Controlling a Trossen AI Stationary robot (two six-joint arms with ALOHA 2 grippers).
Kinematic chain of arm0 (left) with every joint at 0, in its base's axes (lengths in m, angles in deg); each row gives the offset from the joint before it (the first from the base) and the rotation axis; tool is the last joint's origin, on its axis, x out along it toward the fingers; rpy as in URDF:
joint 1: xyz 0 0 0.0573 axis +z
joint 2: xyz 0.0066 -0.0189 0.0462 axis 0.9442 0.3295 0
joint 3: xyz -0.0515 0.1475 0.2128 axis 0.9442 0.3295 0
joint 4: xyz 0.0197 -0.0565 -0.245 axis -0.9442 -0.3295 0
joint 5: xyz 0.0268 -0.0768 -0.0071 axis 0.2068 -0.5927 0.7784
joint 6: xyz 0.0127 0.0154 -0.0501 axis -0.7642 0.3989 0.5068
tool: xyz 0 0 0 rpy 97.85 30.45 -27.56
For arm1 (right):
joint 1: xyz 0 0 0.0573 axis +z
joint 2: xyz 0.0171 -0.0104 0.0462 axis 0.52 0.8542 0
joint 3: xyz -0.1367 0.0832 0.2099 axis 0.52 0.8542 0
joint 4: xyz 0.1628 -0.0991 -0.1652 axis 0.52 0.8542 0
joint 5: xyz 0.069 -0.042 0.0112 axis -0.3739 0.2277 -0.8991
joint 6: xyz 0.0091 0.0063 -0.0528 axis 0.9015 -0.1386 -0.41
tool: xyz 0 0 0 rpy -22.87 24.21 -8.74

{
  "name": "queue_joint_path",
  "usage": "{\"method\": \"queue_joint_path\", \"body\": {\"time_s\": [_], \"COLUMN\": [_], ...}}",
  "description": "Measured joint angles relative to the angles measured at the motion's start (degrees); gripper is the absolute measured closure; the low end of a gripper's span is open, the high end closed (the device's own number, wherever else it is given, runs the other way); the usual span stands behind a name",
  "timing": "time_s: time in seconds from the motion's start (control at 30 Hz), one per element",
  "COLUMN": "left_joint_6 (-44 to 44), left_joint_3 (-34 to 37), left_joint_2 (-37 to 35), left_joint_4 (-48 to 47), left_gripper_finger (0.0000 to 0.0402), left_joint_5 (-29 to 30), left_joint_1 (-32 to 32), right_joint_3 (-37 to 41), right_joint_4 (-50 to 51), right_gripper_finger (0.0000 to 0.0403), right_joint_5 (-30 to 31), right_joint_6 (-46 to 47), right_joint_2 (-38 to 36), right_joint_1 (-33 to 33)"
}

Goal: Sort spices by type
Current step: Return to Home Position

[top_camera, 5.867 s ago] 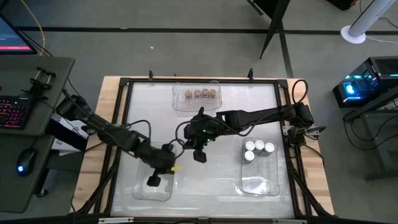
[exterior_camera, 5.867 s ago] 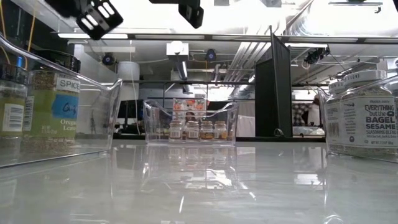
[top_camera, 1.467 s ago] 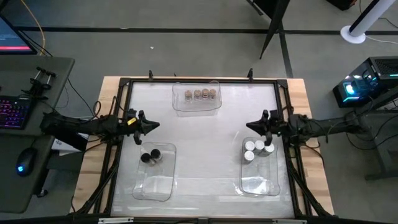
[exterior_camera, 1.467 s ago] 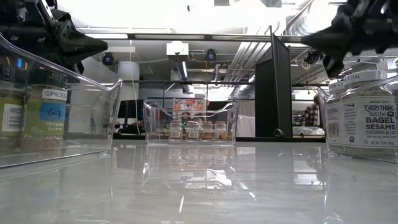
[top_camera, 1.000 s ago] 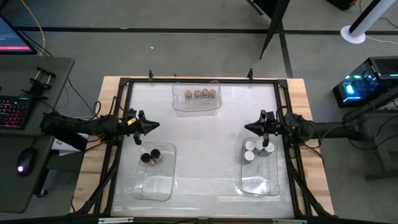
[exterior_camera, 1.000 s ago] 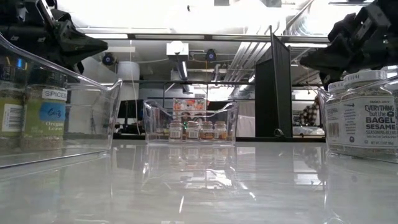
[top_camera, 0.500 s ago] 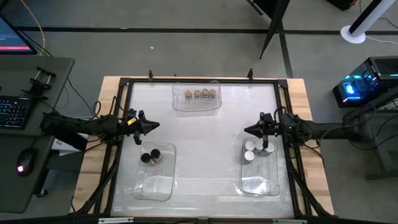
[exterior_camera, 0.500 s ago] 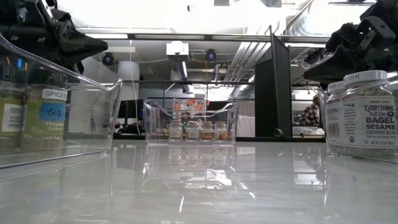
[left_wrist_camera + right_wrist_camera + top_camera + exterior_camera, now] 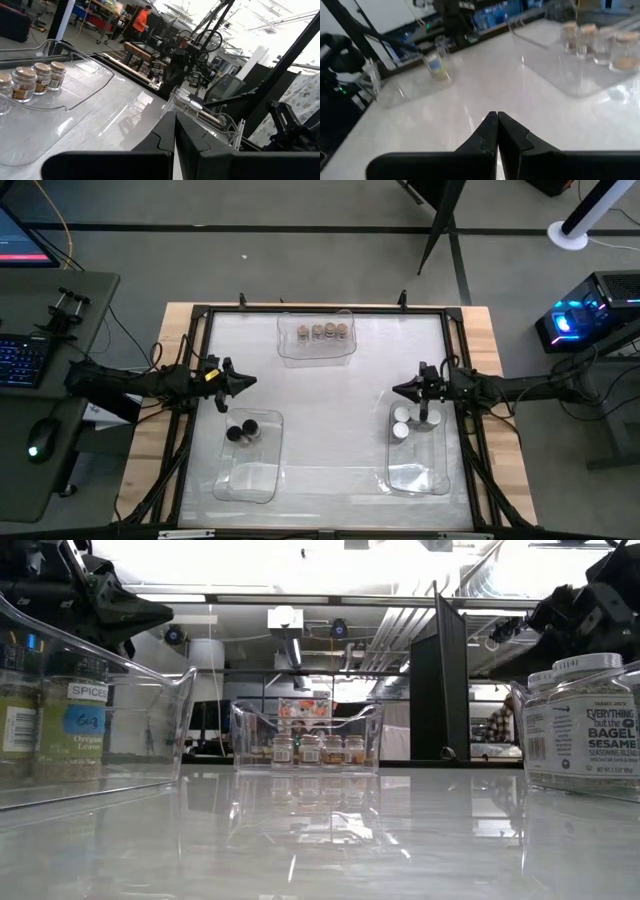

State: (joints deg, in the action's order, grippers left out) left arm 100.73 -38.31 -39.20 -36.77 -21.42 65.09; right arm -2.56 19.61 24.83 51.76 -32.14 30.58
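Note:
Several tan-lidded spice jars (image 9: 322,331) stand in the clear far bin (image 9: 345,350). Two black-lidded jars (image 9: 241,430) stand in the left bin (image 9: 245,480). White-lidded jars (image 9: 401,423) stand in the right bin (image 9: 418,475), partly hidden under the right arm. My left gripper (image 9: 250,382) hovers shut near the table's left edge, beyond the left bin; its fingers meet in the left wrist view (image 9: 174,122). My right gripper (image 9: 396,390) hovers shut above the far end of the right bin, and its fingers also meet in the right wrist view (image 9: 497,120).
The middle of the white table (image 9: 320,410) lies bare between the three bins. A black frame (image 9: 190,360) runs round the table's edges. In the low view, a bagel-sesame jar (image 9: 585,725) stands near on the right and green-labelled jars (image 9: 85,720) on the left.
My right gripper has moved right to the right bin, so its arm now covers more of the white-lidded jars. It has stayed shut.

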Motion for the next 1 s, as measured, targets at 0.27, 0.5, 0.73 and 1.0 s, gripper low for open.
{"method": "queue_joint_path", "body": {"time_s": [0.27, 0.5, 0.73, 1.0], "left_joint_6": [0.02, 0.04, 0.06, 0.0], "left_joint_3": [0.05, 1.31, 1.33, 1.34], "left_joint_2": [-2.79, -14.27, -14.32, -14.32], "left_joint_4": [-1.33, -4.39, -4.03, -4.29], "left_gripper_finger": [0.0402, 0.0402, 0.0402, 0.0402], "left_joint_5": [0.0, 0.17, 0.3, 0.41], "left_joint_1": [-0.38, -1.01, -1.25, -1.25], "right_joint_3": [0.01, 0.01, 0.03, 0.05], "right_joint_4": [6.04, 7.09, 7.88, 0.53], "right_gripper_finger": [0.0402, 0.0402, 0.0402, 0.0402], "right_joint_5": [0.15, 0.2, -0.31, -0.34], "right_joint_6": [0.28, 0.27, 0.18, 0.2], "right_joint_2": [-0.04, -1.18, -13.68, -20.52], "right_joint_1": [0.0, 0.31, 0.59, -0.27]}}
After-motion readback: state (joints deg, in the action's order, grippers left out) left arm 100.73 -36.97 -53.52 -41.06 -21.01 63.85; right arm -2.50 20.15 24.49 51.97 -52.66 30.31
